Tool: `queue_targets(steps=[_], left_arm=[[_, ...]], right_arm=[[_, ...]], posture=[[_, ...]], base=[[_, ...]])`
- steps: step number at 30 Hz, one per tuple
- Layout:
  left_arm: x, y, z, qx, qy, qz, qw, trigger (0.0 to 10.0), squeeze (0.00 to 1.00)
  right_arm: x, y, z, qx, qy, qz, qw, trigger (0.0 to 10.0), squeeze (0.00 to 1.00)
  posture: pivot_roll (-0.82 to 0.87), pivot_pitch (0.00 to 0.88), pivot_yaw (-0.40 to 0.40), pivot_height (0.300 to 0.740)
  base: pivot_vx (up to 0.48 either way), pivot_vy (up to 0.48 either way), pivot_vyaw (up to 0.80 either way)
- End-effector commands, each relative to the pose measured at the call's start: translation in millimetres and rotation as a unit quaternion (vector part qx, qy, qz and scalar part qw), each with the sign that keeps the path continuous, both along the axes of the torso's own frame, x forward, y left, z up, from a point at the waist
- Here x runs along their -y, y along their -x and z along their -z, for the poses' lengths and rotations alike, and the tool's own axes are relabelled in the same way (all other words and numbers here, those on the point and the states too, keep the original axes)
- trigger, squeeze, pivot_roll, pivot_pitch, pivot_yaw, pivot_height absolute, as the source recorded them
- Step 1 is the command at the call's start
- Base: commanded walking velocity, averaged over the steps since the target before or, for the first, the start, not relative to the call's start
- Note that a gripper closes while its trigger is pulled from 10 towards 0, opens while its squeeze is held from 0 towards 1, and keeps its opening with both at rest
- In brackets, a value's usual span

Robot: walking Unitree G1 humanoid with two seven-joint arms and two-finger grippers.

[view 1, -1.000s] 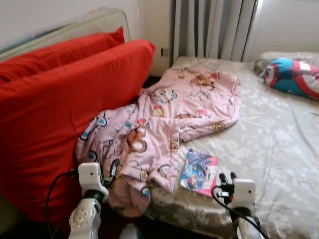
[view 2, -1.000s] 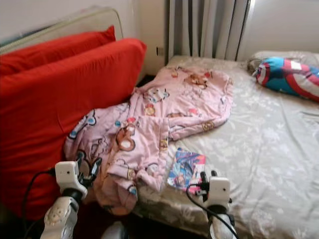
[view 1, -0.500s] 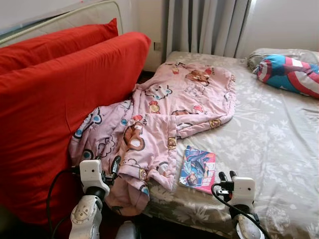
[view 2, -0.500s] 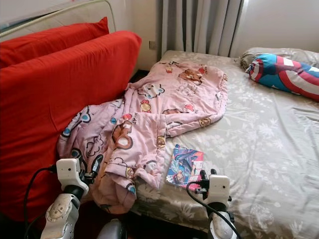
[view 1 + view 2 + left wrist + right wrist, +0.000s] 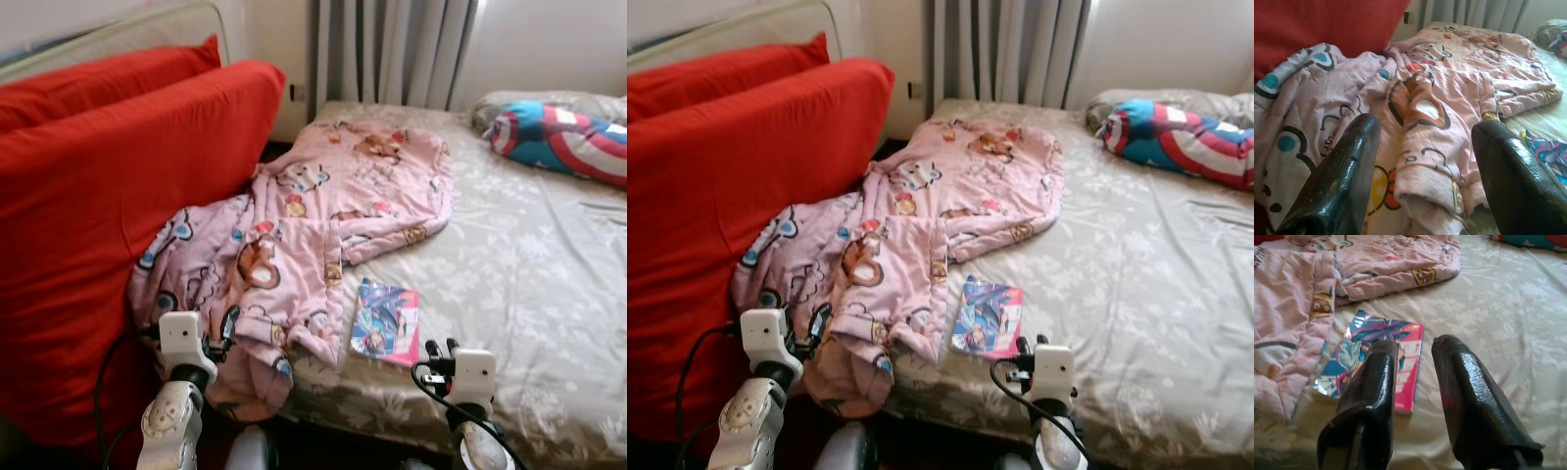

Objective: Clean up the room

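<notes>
The robot is standing at the near edge of a bed (image 5: 549, 294), looking down across it. Its left gripper (image 5: 223, 331) is hovering at the near left, just in front of a pink cartoon-print blanket (image 5: 323, 225); its two black fingers (image 5: 1337, 181) are spread wide apart and are gripping nothing, with the blanket's folds lying beyond them. Its right gripper (image 5: 439, 351) is hovering at the near right, just short of a colourful book (image 5: 386, 321); its fingers (image 5: 1369, 396) are standing a narrow gap apart, holding nothing and touching nothing, with the book lying flat on the bedsheet beyond them.

The book is resting near the front edge of the bed, just to the right of the blanket's hanging corner. The blanket is sprawling in a crumpled heap from the far middle of the bed toward the near left, spilling over the bed's left edge. The bedsheet is beige-grey with a pale floral pattern and is lying slightly wrinkled. At the far right, a blue, red and white pillow (image 5: 558, 137) with a star is lying on the bed. Along the left side, a large red cushion (image 5: 108, 215) is leaning upright beside the bed, with the blanket pressing against it. Grey curtains (image 5: 392, 49) are hanging at the far wall.
</notes>
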State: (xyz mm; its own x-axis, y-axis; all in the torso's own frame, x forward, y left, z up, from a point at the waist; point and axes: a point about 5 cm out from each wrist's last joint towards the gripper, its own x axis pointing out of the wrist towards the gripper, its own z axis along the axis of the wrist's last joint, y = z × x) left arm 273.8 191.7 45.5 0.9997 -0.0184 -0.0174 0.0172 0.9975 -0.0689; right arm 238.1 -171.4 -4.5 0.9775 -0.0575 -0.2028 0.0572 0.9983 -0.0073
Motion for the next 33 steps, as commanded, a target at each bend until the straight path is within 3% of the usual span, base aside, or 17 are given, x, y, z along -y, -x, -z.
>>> queue_targets(steps=[1, 27, 33], left_arm=[[-2.0, -1.6, -3.5, 0.005, 0.003, -0.003, 1.000, 10.0, 0.00], [2.1, -0.5, -3.1, 0.001, 0.008, 0.009, 1.000, 10.0, 0.00], [1.7, -0.4, -3.6, 0.001, 0.009, 0.010, 1.000, 10.0, 0.00]], right_arm=[[-1.1, -0.9, -0.2, 0.001, -0.003, -0.001, 1.000, 10.0, 0.00], [-11.4, 0.8, 1.2, 0.006, -0.007, -0.040, 0.999, 10.0, 0.00], [-13.8, 1.9, 0.6, 0.012, -0.003, -0.053, 0.999, 10.0, 0.00]], posture=[[0.02, 0.032, 0.014, 0.608], [0.03, 0.038, 0.016, 0.608], [0.03, 0.041, 0.017, 0.608]], base=[[0.000, 0.000, 0.00], [0.000, 0.000, 0.00], [0.000, 0.000, 0.74]])
